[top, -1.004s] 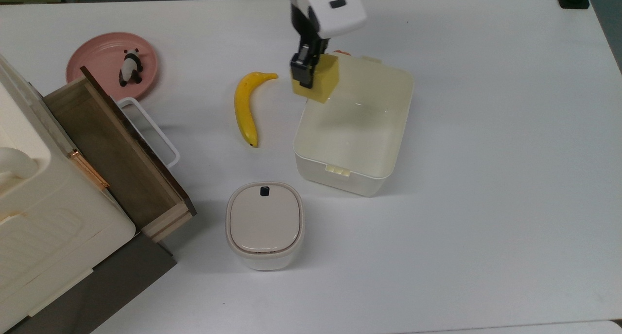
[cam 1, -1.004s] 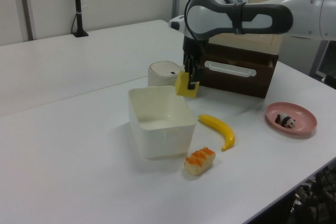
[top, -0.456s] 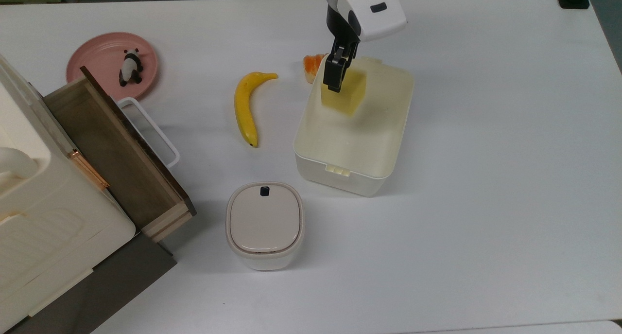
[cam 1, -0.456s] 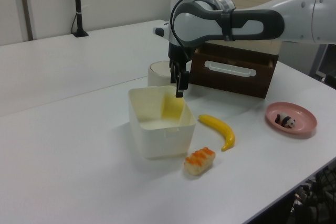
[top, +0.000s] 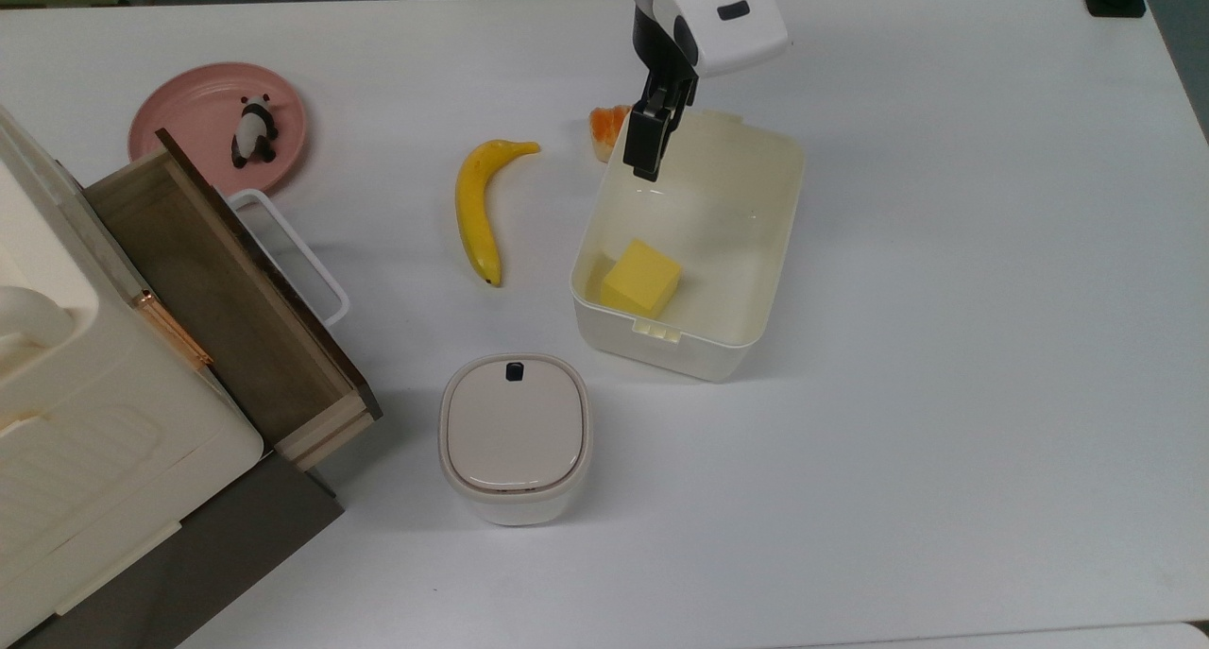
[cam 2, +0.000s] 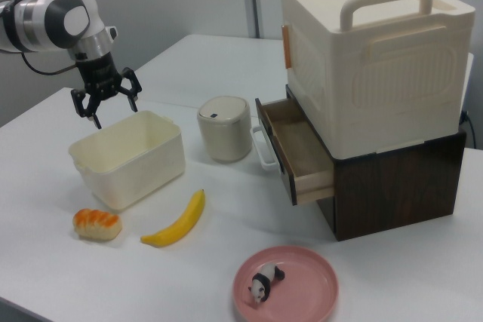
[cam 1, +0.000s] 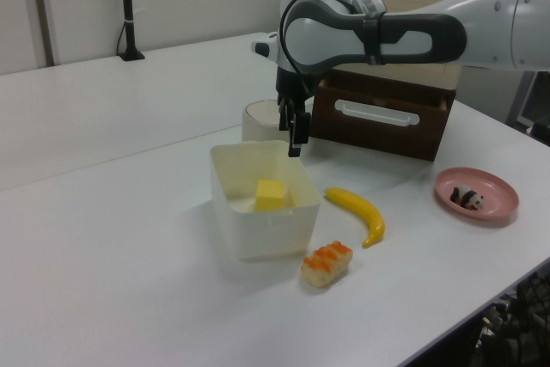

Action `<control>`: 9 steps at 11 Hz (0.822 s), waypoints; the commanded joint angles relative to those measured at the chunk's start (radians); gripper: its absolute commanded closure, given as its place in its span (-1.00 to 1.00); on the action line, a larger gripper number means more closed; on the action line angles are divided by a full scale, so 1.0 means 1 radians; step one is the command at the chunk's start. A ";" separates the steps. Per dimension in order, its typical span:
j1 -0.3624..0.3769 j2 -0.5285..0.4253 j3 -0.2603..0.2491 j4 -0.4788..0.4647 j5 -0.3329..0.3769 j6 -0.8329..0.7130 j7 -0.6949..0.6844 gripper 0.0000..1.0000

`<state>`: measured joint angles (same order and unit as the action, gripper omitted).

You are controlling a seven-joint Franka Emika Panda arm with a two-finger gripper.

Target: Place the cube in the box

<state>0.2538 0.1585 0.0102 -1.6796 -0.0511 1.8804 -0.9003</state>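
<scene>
The pale-yellow cube [top: 641, 278] lies on the floor of the cream-white box [top: 786, 233], near the box's lower-left corner in the top view. In the left view the cube [cam 1: 270, 193] rests inside the box [cam 1: 258, 234], free of the gripper. My gripper [top: 658, 156] hangs above the box's upper-left corner in the top view, well above the cube. In the right view the gripper [cam 2: 107, 112] is open over the box [cam 2: 128, 162], with nothing between its fingers. The left view has the gripper [cam 1: 296, 140] just above the box's far rim.
A banana [top: 477, 205] lies left of the box in the top view, and a sushi piece [top: 607, 120] sits by its upper-left corner. A lidded bin [top: 515, 436] stands below. An open wooden drawer [top: 227, 290] and a pink plate [top: 189, 111] with a panda are at the left.
The gripper carried the cube over the box and opened. The cube dropped to the box floor. The gripper has stayed above the rim since.
</scene>
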 commanded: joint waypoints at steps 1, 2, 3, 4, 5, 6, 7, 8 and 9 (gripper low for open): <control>-0.011 -0.025 -0.001 0.008 0.011 -0.021 0.026 -1.00; -0.039 -0.049 -0.002 0.008 0.023 -0.036 0.075 -1.00; -0.065 -0.077 -0.003 0.008 0.030 -0.064 0.149 -1.00; -0.088 -0.101 -0.007 0.008 0.033 -0.076 0.211 -1.00; -0.106 -0.117 -0.012 0.008 0.033 -0.090 0.266 -1.00; -0.122 -0.122 -0.013 0.008 0.031 -0.095 0.344 -1.00; -0.132 -0.122 -0.015 0.008 0.027 -0.093 0.418 -1.00; -0.136 -0.120 -0.018 0.008 0.022 -0.092 0.484 -1.00; -0.148 -0.122 -0.019 0.008 0.020 -0.089 0.551 -1.00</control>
<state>0.1161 0.0492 -0.0033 -1.6611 -0.0391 1.8019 -0.4971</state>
